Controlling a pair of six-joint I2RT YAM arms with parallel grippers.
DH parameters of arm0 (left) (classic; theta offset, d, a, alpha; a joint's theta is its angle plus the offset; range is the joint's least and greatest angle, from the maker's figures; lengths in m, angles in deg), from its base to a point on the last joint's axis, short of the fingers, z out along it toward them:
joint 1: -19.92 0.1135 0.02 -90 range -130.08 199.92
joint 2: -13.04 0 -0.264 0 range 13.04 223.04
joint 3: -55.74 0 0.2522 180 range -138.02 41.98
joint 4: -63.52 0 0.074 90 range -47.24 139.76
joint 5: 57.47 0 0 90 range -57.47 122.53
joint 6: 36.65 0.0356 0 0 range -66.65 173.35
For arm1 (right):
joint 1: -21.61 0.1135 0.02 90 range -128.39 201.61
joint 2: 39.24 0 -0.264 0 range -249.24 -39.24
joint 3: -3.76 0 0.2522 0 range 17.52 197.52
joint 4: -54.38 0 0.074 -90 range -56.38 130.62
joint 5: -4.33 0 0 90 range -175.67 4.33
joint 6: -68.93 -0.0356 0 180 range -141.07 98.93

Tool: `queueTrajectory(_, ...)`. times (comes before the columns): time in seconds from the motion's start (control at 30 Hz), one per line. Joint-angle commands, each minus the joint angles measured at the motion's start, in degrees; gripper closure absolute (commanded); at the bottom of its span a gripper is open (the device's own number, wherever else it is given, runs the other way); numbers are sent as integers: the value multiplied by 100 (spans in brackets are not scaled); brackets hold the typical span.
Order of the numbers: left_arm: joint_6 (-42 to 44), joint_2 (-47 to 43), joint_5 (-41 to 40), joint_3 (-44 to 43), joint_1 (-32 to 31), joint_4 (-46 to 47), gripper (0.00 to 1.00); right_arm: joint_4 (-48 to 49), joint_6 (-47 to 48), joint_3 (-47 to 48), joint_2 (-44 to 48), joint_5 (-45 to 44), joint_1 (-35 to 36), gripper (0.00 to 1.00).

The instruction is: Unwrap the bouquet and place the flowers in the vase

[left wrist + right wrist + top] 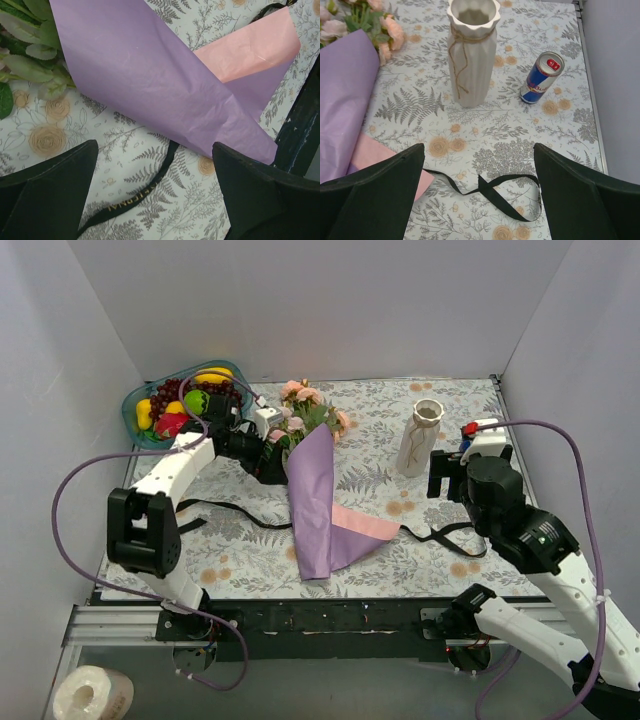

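Floral counter (240, 560): the bouquet (316, 490) lies blooms to the far edge, just right of my spread left pincer (155, 147); my right pincer (479, 150), also spread, is farther

Left arm (175, 465): elbow raised by left desk (250, 565) edge, forearm reaching toward desk centre, left pincer (154, 145) jaws spread wide. Right arm (530, 535): folded by right edge, right pincer (477, 146) angled down, jaws spread wide.

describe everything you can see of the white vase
The white vase is ribbed, ceramic-looking, with a scalloped flared rim and brown twine tied round its neck, ends hanging. It stands upright and empty on the floral tablecloth, between the wrapped bouquet and the drink can, touching neither.
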Motion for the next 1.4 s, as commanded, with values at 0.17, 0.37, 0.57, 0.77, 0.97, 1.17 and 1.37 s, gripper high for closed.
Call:
queueTrajectory(0.17,-50,1534,946,-1015,-3,1058,2,494,290,-149,540,838,13,3)
queueTrajectory(0.37,-174,2099,902,-1551,-29,1357,2,503,281,-78,646,1101,13,4)
queueTrajectory(0.57,-42,2468,999,-1648,-108,1218,9,477,220,-52,707,1110,13,4)
queueTrajectory(0.77,248,2635,867,-1754,-240,822,20,432,255,18,698,1154,13,5)
queueTrajectory(0.97,292,2618,744,-1894,-319,585,46,424,246,71,707,1198,4,5)
queueTrajectory(1.17,318,2363,621,-2061,-416,268,80,424,211,1,742,1189,13,5)
queueTrajectory(1.37,309,2126,420,-2070,-591,137,100,389,176,-8,777,1128,13,5)
